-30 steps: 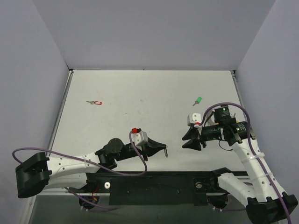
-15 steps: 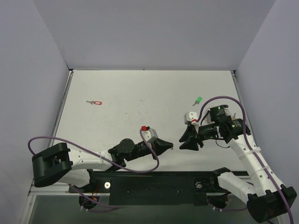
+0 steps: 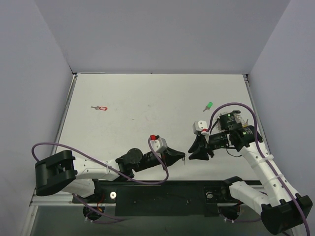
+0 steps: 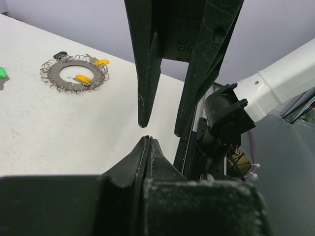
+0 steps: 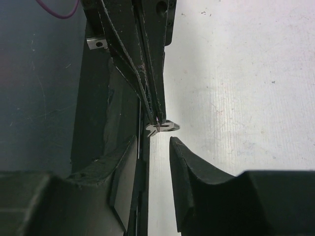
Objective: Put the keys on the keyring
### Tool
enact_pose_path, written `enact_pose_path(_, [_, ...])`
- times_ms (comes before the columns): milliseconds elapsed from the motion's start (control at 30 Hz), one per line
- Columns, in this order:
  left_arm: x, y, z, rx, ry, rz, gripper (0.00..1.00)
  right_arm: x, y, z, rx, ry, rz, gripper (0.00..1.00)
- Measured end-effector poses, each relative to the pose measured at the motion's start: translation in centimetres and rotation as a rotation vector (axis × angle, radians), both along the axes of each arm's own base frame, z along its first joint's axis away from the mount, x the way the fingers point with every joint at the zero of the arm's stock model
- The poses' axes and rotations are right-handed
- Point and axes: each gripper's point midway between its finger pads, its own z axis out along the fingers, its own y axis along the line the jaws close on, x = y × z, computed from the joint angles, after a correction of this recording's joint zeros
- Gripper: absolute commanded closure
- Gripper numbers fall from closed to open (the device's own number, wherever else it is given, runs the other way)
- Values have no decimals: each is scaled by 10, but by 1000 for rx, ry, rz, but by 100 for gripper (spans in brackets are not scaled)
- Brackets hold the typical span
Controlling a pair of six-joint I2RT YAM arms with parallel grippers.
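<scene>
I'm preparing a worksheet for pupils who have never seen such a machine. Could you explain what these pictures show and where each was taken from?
These are two robot arms on a white table. One picture looks down from above; the other two come from cameras on the wrists. The left gripper is shut on a small silver key; the right gripper faces it, jaws open. On the table lie a red-tagged key, a green-headed key and, in the left wrist view, a spiky keyring with yellow-headed keys.
</scene>
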Motion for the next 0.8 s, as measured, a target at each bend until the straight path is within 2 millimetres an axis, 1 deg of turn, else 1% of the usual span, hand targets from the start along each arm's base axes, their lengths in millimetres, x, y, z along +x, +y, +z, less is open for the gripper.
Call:
enact_pose_path(133, [-1,-1,1,-8,-2,-2,100,-2,0,0,2,-4,13,75])
enact_pose_path(500, [-4,-6,7,-33,-9,-10,100,-5,0,-5,4,0,26,76])
enact_pose_path(800, [-4,-7,8,-40,-11,-10,100,-7,2,-2,22,6,34,81])
